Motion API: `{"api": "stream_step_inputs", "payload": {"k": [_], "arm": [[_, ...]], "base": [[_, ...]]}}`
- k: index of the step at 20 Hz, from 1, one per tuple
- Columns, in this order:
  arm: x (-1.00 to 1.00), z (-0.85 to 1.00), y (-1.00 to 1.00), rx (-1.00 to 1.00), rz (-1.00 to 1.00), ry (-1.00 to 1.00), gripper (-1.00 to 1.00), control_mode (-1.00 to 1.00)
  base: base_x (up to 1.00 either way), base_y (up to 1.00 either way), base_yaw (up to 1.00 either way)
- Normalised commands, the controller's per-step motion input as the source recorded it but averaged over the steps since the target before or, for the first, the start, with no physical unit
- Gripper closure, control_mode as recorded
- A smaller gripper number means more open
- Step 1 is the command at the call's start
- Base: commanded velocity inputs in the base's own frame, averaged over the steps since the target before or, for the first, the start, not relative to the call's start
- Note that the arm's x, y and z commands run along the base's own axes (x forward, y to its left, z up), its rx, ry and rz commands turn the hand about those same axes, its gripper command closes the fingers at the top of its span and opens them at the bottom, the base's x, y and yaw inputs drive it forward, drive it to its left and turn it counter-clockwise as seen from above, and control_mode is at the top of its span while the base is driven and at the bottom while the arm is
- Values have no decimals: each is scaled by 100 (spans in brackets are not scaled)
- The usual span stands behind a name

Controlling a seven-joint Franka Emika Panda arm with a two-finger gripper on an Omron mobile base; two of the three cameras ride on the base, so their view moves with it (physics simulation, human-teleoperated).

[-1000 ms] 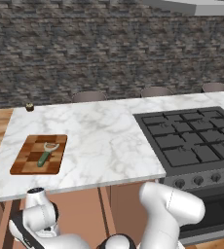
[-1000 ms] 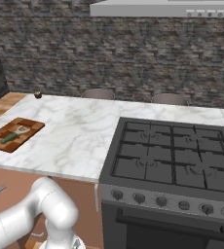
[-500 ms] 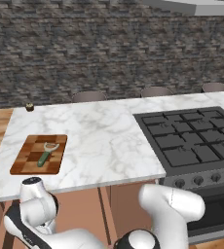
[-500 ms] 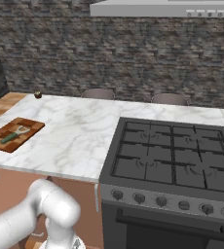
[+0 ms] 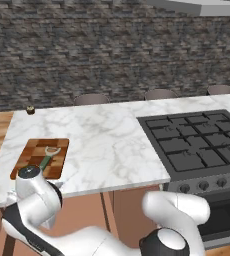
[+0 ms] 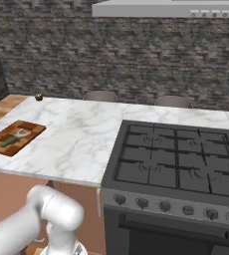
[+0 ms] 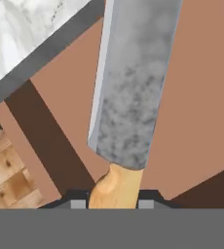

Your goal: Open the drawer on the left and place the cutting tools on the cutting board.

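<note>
Between the gripper [image 7: 112, 204] fingertips sits the knife's [image 7: 131, 97] tan handle — clamped, with the grey-blue blade running straight away from the hand. Beyond the blade lies reddish-brown cabinet wood, and the marble counter's [image 5: 107, 145] edge crosses one corner of the hand view. Up on that counter, near its left end, the cutting board [image 5: 31, 156] carries the green-handled peeler [image 5: 49, 156] — well apart from the stove [image 5: 197, 145].

One knife [image 7: 133, 92], one peeler [image 5: 48, 156], one cutting board [image 5: 32, 152].
</note>
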Motion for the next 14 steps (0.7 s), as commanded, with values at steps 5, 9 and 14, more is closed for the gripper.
{"api": "stream_step_inputs", "payload": {"k": [5, 9, 14], "arm": [[100, 80, -20, 0, -2, -2, 100, -100], [100, 52, -6, 0, 0, 0, 100, -100], [100, 20, 1, 0, 0, 0, 100, -100]], "base": [[0, 0, 0], [0, 0, 0], [0, 0, 0]]}}
